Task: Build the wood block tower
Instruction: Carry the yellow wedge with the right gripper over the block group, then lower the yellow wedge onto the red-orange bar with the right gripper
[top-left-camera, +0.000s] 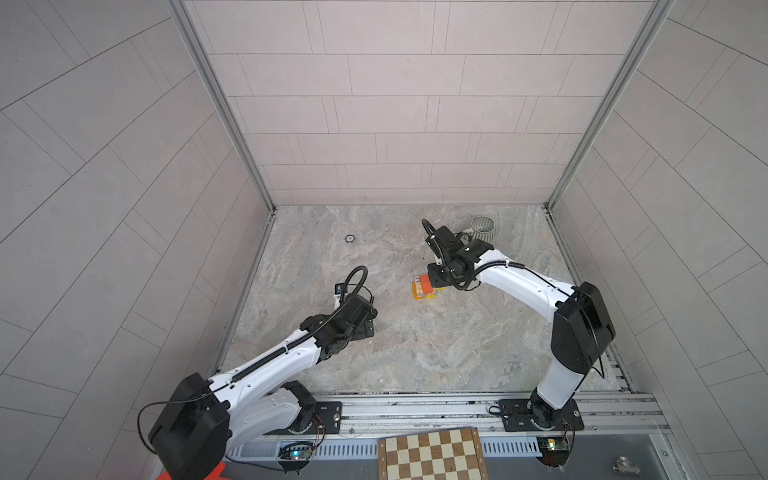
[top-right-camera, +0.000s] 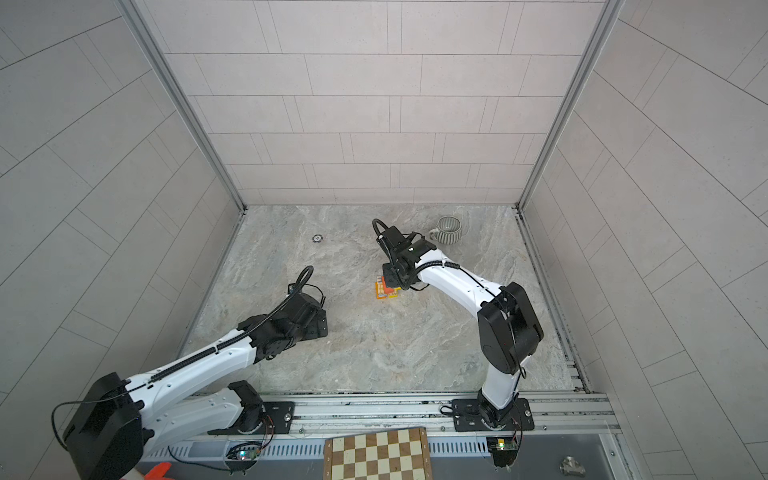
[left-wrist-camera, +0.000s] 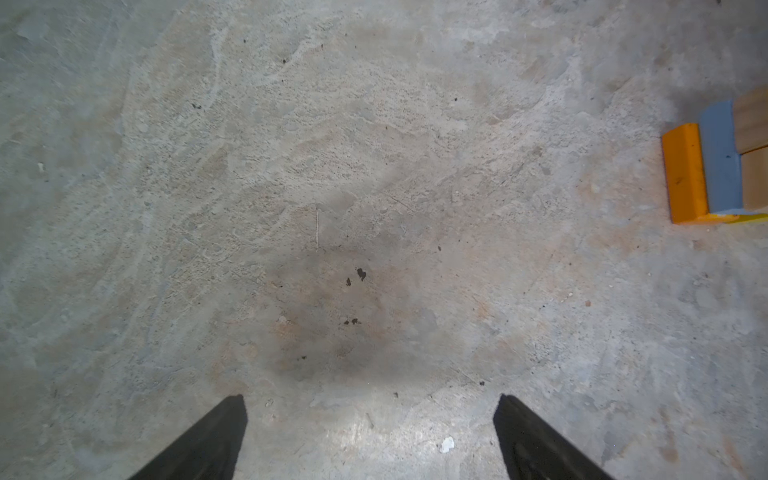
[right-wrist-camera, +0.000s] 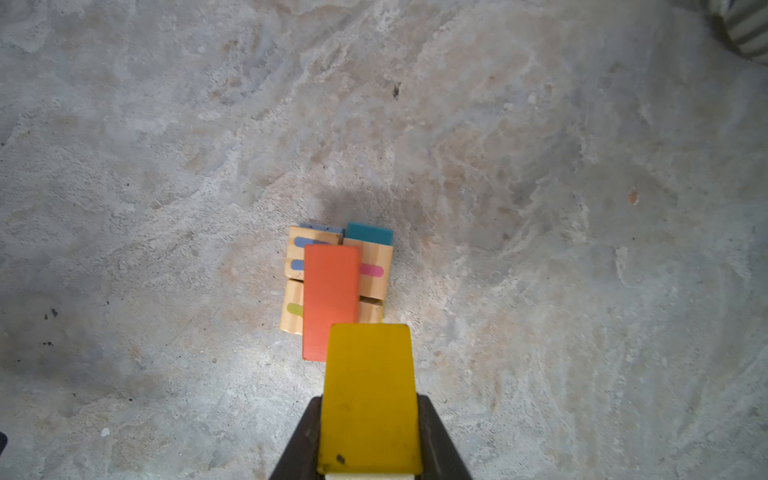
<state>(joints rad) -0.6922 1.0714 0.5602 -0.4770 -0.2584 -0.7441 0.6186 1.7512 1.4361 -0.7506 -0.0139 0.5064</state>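
The tower (top-left-camera: 423, 286) (top-right-camera: 384, 289) stands mid-floor in both top views. From the right wrist view it is a compact stack: an orange block (right-wrist-camera: 330, 299) lies on stripe-marked natural cubes (right-wrist-camera: 297, 257), with blue blocks (right-wrist-camera: 369, 233) at the far side. My right gripper (right-wrist-camera: 370, 399) hovers just above and beside the stack, shut on a yellow block (right-wrist-camera: 370, 374). In the left wrist view my left gripper (left-wrist-camera: 370, 399) is open over bare floor, well to the left of the tower. That view catches the stack's orange (left-wrist-camera: 683, 174) and blue (left-wrist-camera: 721, 158) side pieces at its edge.
A grey-striped mug (top-left-camera: 482, 228) (top-right-camera: 449, 230) stands behind the right arm near the back wall. A checkered chessboard (top-left-camera: 432, 457) lies outside the front rail. A small round fitting (top-left-camera: 350, 238) sits in the floor at the back left. Tiled walls enclose three sides.
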